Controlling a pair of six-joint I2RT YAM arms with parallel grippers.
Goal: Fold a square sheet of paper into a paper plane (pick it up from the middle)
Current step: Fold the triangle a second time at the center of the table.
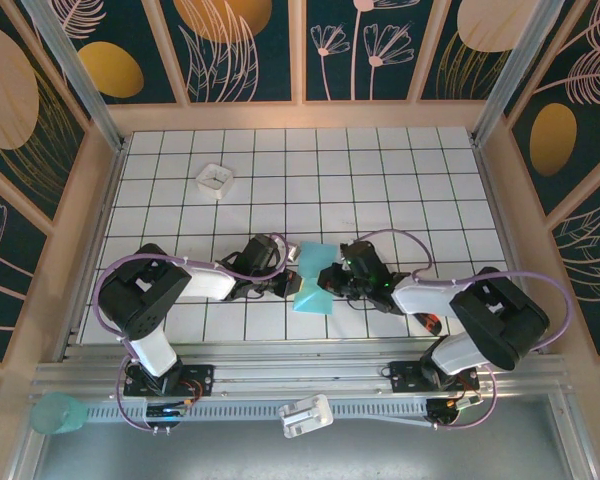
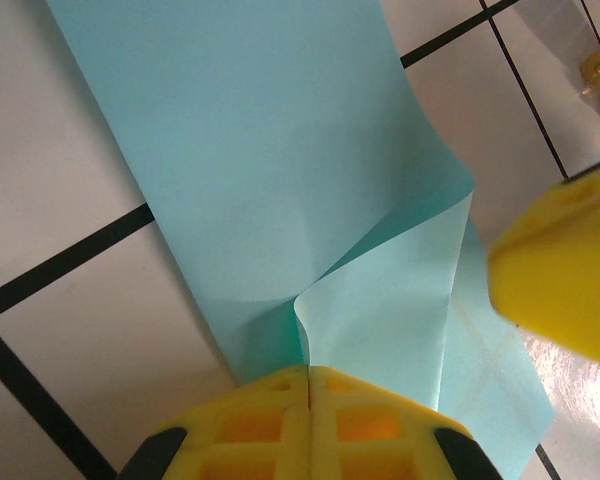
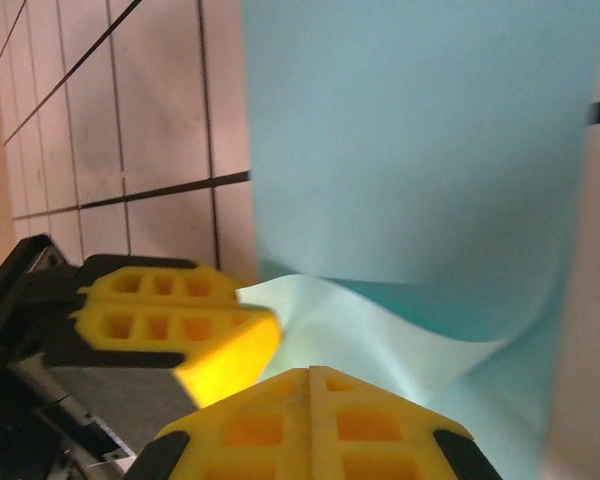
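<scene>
paper: square sheet of paper (image 1: pixel 314 288) buckled on the table (image 1: pixel 400 180) near its 6 o'clock edge | grip: left gripper (image 2: pixel 309 372) at 9, right gripper (image 3: pixel 310 372) at 3 — only the left pinching a raised ridge | room: open tiles toward 12, white tray (image 1: pixel 215 180) off at 11 | wrist cams: ridge close-up

We see a turquoise-blue square sheet of paper (image 1: pixel 314 282), a yellow-fingered left gripper (image 2: pixel 310 385), a white table (image 1: pixel 380 180) with black grid lines beneath the paper, teal walls (image 1: pixel 270 75) with gold ovals beyond it.
</scene>
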